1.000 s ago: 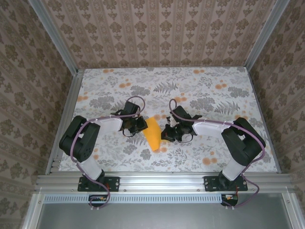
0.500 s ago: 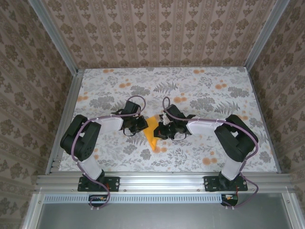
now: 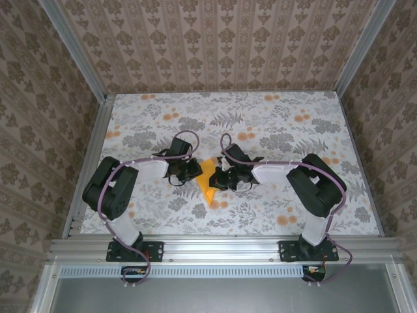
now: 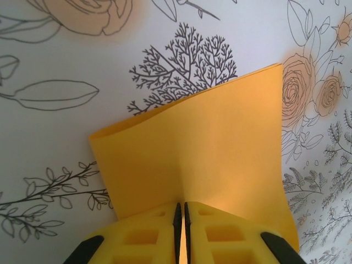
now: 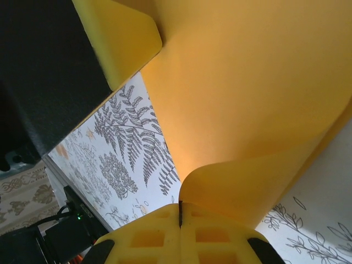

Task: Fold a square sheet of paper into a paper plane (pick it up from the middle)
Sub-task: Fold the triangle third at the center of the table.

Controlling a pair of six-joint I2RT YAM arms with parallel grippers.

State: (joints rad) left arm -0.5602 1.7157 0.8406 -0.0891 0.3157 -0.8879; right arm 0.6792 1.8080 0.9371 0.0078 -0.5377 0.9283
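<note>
The orange-yellow square sheet of paper (image 3: 207, 180) hangs bent between my two grippers, just above the floral table (image 3: 273, 117). My left gripper (image 3: 193, 171) is shut on its left side. In the left wrist view the yellow fingers (image 4: 148, 231) pinch the sheet (image 4: 203, 143) at a soft centre crease, left gripper (image 4: 181, 208). My right gripper (image 3: 219, 180) is shut on the opposite edge. In the right wrist view the sheet (image 5: 247, 82) curls over into the shut jaws of the right gripper (image 5: 180, 206). The left gripper's yellow finger (image 5: 124, 41) shows close by at top left.
Patterned walls close in the table on three sides. An aluminium rail (image 3: 221, 248) runs along the near edge by the arm bases. Open tabletop lies behind and to both sides of the grippers.
My right gripper has moved left toward the left gripper, bending the sheet into a narrower shape. The left gripper has stayed where it was.
</note>
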